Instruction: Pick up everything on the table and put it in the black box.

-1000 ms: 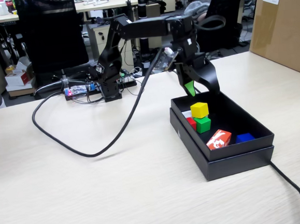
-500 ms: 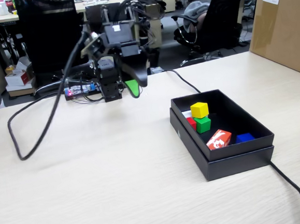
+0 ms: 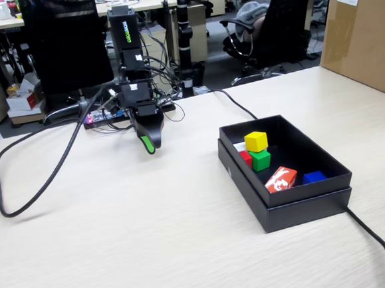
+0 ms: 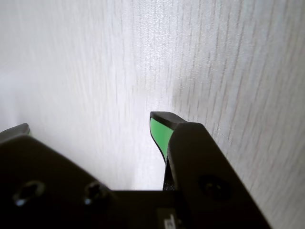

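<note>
Starting at the left of the fixed view, I am seeing the black cable (image 3: pixel 23 197) looping across the table (image 3: pixel 153 240), running up to the arm. Next comes the arm (image 3: pixel 130 62), folded upright over its base, with the gripper (image 3: pixel 150 146) pointing down just above the wood. In the fixed view I am seeing it edge-on. The wrist view is showing the gripper (image 4: pixel 88 126) with its green-padded tip on one side, a dark tip on the other and bare table between them, so I am reading the jaws as apart and holding nothing.

Further right, the black box (image 3: pixel 297 206) is sitting on the table. Inside it, the yellow cube (image 3: pixel 255 141) is resting on top of the green cube (image 3: pixel 260 159), and the red cube (image 3: pixel 245 157) is tucked just beside them against the left wall. A red-and-white packet (image 3: pixel 280 178) and a small blue thing (image 3: pixel 313 176) are lying nearer the front. At the far right, the brown carton (image 3: pixel 364 30) is standing at the table edge.

I am spotting no cube out on the wood, so I am judging the collecting done and treating this step as parking. To do it well, I am planning to keep the tips off the surface, move slowly, and avoid dragging the cable toward the box. I am also scanning the table once more before calling it finished.
</note>
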Action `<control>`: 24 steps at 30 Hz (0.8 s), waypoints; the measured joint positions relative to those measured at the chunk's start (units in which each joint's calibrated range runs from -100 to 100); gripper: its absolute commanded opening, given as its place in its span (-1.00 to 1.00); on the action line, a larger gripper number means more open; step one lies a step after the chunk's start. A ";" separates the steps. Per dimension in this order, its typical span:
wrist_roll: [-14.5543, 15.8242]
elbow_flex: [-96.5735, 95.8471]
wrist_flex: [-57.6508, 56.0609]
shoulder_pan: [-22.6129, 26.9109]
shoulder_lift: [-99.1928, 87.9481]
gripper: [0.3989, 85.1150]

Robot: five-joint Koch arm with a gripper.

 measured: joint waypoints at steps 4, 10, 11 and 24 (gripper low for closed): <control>0.05 -7.49 7.74 0.24 -3.62 0.12; 1.22 -19.63 21.06 1.51 -6.60 0.11; 1.37 -20.90 22.92 1.61 -7.12 0.11; 2.78 -29.21 32.21 1.81 -10.49 0.11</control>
